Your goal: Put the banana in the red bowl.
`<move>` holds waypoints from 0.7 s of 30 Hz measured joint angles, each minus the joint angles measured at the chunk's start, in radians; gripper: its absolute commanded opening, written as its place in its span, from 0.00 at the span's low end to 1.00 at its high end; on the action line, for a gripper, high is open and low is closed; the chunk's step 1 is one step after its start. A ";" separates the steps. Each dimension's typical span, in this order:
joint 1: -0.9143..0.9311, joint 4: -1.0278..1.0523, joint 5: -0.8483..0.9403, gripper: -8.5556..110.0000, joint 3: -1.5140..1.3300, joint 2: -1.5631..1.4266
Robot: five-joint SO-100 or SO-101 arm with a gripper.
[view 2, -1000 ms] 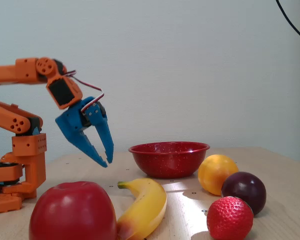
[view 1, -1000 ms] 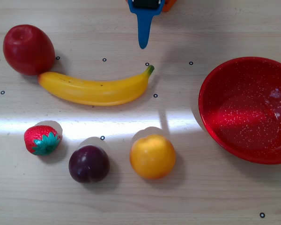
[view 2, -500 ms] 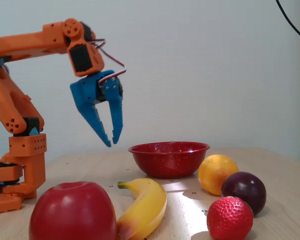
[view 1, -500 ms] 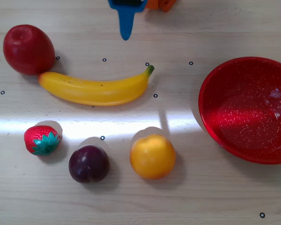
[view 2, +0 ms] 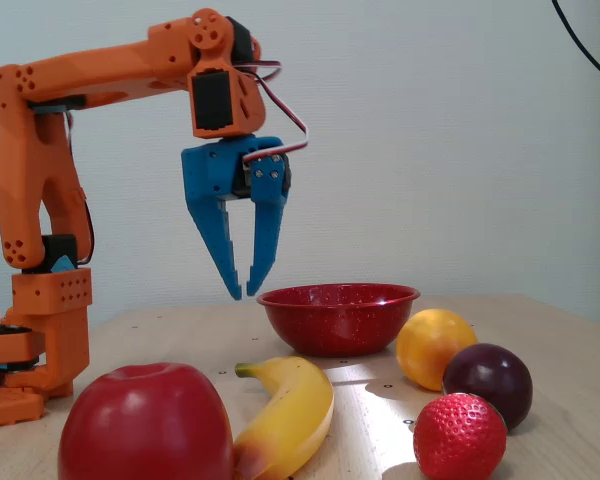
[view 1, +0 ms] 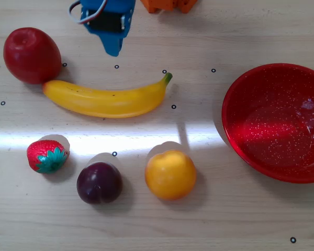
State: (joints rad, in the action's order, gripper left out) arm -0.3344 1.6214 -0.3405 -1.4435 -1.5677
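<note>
**Banana not yet gripped — hand hung released above it**

My hand (view 2: 244, 288) was up in the air, fingers (view 2: 217, 235) parted with a narrow gap, gripping nothing. In the overhead view it sat at the top edge, just beyond the banana's (view 1: 109, 99) mid-section.

The banana lay flat on the worktop (view 1: 199, 225), green stem pointing toward the red bowl (view 1: 276, 122), blunt end close against the apple (view 1: 31, 55). The bowl looked empty and stood well apart, to the right in the overhead view.

Handling guess: glossy plastic, so probably light, stiff and slippery — a curved skin that could twist in the pinch. I'd have taken it across the thick middle, fingers square to its length, clear of the apple.
</note>
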 measured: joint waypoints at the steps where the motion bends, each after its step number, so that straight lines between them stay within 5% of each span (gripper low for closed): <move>1: -0.003 0.009 0.000 0.07 0.023 0.028; 16: -0.034 0.018 -0.209 0.28 0.092 0.190; 21: -0.071 -0.023 -0.281 0.42 0.092 0.212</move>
State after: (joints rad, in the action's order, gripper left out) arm -0.4050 1.5984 -0.6213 -1.3514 -1.3560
